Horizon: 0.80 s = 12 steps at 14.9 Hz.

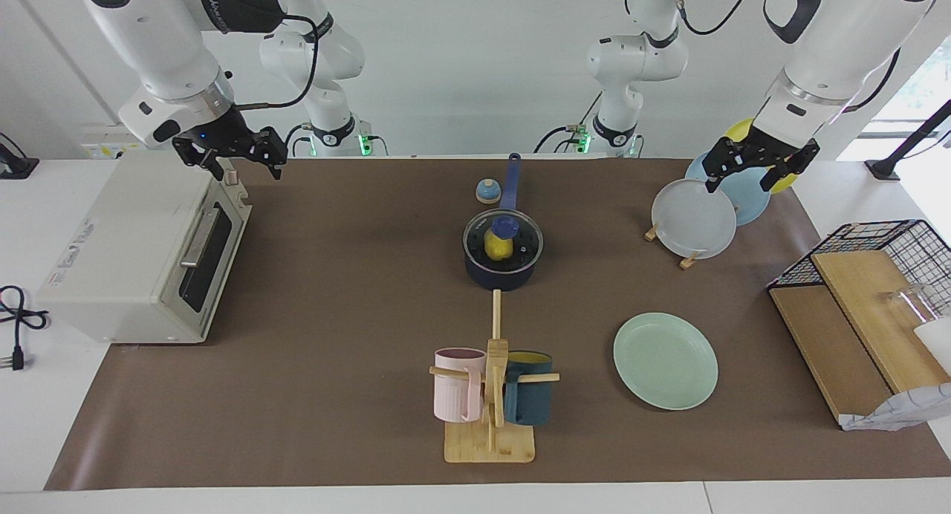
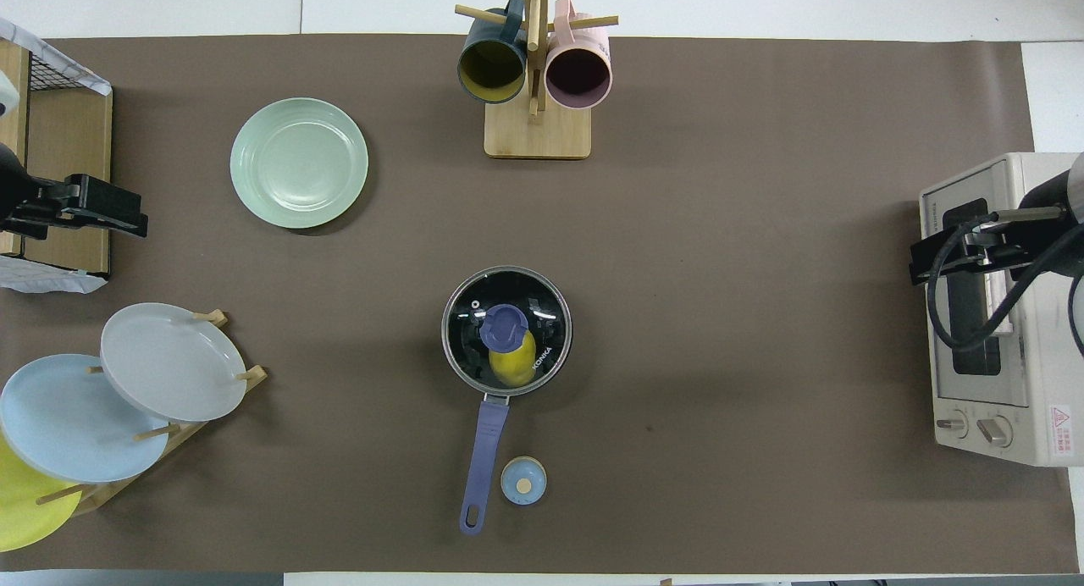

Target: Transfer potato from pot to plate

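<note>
The dark navy pot (image 1: 503, 274) stands mid-table with its long blue handle (image 2: 485, 450) pointing toward the robots. A glass lid with a blue knob (image 1: 505, 225) covers it. The yellow potato (image 1: 498, 248) lies inside and shows through the lid, also in the overhead view (image 2: 513, 366). The mint-green plate (image 1: 665, 360) lies bare, farther from the robots than the pot, toward the left arm's end. My left gripper (image 1: 758, 174) hangs open and empty high up near the plate rack. My right gripper (image 1: 247, 165) hangs open and empty over the toaster oven.
A toaster oven (image 1: 141, 254) stands at the right arm's end. A wooden rack holds grey (image 1: 695, 218), light blue and yellow plates. A mug tree (image 1: 492, 395) carries a pink and a teal mug. A small blue round knob piece (image 1: 487, 192) lies beside the pot's handle. A wire basket (image 1: 884, 261) stands on wooden boards.
</note>
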Motion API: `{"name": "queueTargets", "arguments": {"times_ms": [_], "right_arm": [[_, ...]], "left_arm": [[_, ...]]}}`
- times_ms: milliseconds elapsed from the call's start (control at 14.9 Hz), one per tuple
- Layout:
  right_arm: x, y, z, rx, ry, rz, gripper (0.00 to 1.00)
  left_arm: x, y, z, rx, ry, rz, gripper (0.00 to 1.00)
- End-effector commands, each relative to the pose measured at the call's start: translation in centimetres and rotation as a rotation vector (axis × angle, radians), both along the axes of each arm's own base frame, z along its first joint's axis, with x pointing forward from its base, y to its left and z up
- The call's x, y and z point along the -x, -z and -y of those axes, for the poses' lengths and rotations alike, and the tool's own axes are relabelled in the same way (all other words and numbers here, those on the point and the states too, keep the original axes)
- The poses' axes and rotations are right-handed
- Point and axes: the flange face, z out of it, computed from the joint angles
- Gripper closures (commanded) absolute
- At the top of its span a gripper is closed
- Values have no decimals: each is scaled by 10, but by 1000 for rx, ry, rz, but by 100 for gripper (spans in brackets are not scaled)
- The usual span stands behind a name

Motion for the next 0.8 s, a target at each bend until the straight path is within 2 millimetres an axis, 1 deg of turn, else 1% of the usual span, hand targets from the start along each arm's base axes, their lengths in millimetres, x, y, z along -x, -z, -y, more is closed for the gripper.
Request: {"name": "queueTargets", "arguments": {"times_ms": [0, 402, 536, 737], "right_arm": [[2, -1, 0, -18, -12, 13, 0], [3, -1, -3, -16, -6, 12, 0], [3, 0, 1, -16, -3, 9, 0], [5, 0, 0, -16, -8, 0, 0]], "left_arm": [[5, -2, -2, 15, -1, 3, 0], [6, -2, -2, 15, -1, 2, 0], [6, -2, -2, 15, -1, 2, 0], [6, -2, -2, 15, -1, 2, 0]]}}
